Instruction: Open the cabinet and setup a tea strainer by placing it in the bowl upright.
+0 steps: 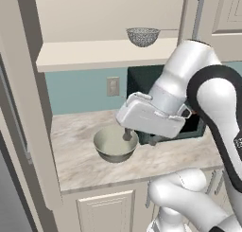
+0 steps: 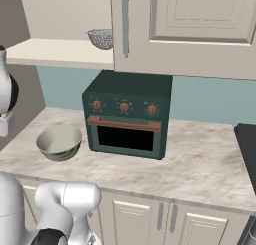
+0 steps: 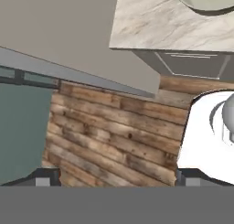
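The cabinet (image 2: 190,29) stands open, and the tea strainer (image 1: 142,36) sits upright on its shelf (image 1: 94,53), above the green toaster oven (image 2: 127,114). The bowl (image 1: 115,144) rests on the marble surface (image 2: 200,164) just left of the oven (nothing in it, as far as these angles show). The gripper (image 3: 116,179) has its fingers spread wide apart over the wooden floor (image 3: 114,136), gripping nothing.
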You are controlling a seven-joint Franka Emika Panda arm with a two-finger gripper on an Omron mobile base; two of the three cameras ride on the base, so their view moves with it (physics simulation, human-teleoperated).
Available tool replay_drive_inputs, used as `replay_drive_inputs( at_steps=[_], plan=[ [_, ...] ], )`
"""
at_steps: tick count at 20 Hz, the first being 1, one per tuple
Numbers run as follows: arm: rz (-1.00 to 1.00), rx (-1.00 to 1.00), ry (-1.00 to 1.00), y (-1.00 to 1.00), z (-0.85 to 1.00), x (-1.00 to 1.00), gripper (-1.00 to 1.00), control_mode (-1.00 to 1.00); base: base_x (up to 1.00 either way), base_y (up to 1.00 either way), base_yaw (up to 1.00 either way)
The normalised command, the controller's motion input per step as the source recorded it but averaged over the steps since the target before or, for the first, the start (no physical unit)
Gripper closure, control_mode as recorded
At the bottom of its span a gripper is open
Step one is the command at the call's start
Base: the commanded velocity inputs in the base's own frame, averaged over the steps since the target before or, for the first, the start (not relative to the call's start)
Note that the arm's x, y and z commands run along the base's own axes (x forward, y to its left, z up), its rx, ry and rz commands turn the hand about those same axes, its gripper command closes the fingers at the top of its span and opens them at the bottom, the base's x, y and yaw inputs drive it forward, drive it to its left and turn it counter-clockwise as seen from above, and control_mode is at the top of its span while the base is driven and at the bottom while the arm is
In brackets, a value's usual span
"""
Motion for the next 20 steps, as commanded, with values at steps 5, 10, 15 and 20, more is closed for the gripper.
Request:
replay_drive_inputs(
  at_steps=[5,10,15,20],
  plan=[
    [0.0,-0.25,-0.49,-1.0,-0.38,0.03,-1.0,-1.0,0.0,0.0,0.0],
    [-0.03,-0.25,-0.34,-0.85,0.02,0.24,-1.0,-1.0,0.0,0.0,0.0],
    [-0.33,0.0,-0.01,-0.72,0.57,0.66,-1.0,-1.0,0.0,0.0,0.0],
    [-0.37,0.14,-0.05,-0.68,0.69,0.34,-1.0,-1.0,0.0,0.0,0.0]
  ],
)
